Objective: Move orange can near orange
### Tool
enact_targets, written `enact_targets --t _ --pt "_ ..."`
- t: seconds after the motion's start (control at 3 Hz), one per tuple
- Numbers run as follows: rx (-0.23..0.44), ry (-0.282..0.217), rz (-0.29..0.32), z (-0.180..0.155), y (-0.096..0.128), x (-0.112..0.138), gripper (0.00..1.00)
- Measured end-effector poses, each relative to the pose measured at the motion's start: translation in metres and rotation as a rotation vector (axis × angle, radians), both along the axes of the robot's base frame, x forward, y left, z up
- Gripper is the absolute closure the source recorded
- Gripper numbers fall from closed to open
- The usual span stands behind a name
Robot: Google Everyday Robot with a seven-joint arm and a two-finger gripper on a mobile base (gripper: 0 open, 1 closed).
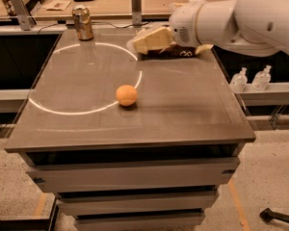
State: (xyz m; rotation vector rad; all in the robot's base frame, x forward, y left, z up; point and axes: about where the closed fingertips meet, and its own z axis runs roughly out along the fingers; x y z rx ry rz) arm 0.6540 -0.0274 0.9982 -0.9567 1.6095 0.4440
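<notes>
Metal orange can (83,23) rear-left; smooth round orange (126,95) centre; hand (139,43) rear-centre.

Orange (126,95) sat near the middle of the table (192,114). Orange can (83,23) stood at the far-left corner, about 11 o'clock from the orange, well apart. Gripper (145,41) was over the far edge, about 1 o'clock from the orange and 3 o'clock from the can. Snack bag (183,53) lay just behind the gripper, mostly hidden. Two bottles (238,80) stood off the table at 3 o'clock.
</notes>
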Motion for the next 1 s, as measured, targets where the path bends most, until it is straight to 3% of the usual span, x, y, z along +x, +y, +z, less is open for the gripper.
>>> enact_targets --t 0.67,1.0 --pt "-0.063 -0.028 0.029 -0.006 0.068 0.059 0.00" --pt "-0.120 -0.027 0.094 -0.011 0.102 0.078 0.00"
